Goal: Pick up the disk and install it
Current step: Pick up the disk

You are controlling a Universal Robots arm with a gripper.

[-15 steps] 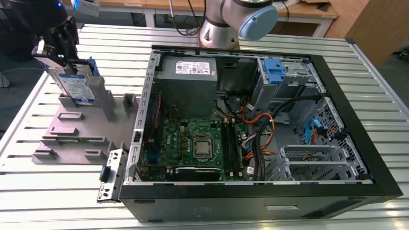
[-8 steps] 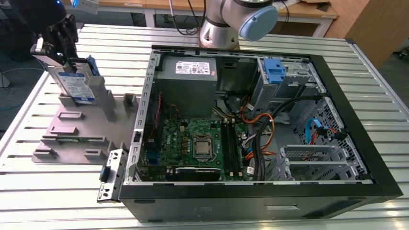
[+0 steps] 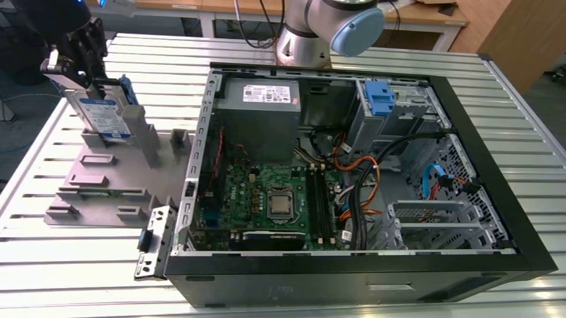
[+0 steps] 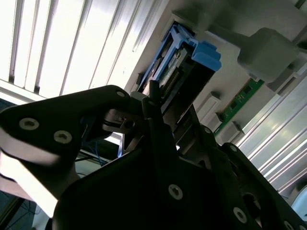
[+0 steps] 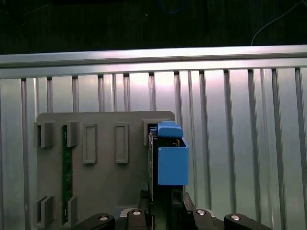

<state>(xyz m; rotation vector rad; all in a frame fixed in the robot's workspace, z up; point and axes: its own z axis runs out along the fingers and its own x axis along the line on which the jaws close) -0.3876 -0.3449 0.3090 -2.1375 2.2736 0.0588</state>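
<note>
One gripper (image 3: 81, 81) clamped on upright disk (image 3: 105, 116) at grey fixture (image 3: 97, 173), beside open computer case (image 3: 354, 271).

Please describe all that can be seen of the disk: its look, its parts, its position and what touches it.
The disk is a flat silver-metal drive with a white-and-blue label and blue plastic side rails. It stands upright on its edge, with its lower end in the grey holder, at the exterior view's left, outside the open computer case. The gripper is at its upper end.
</note>
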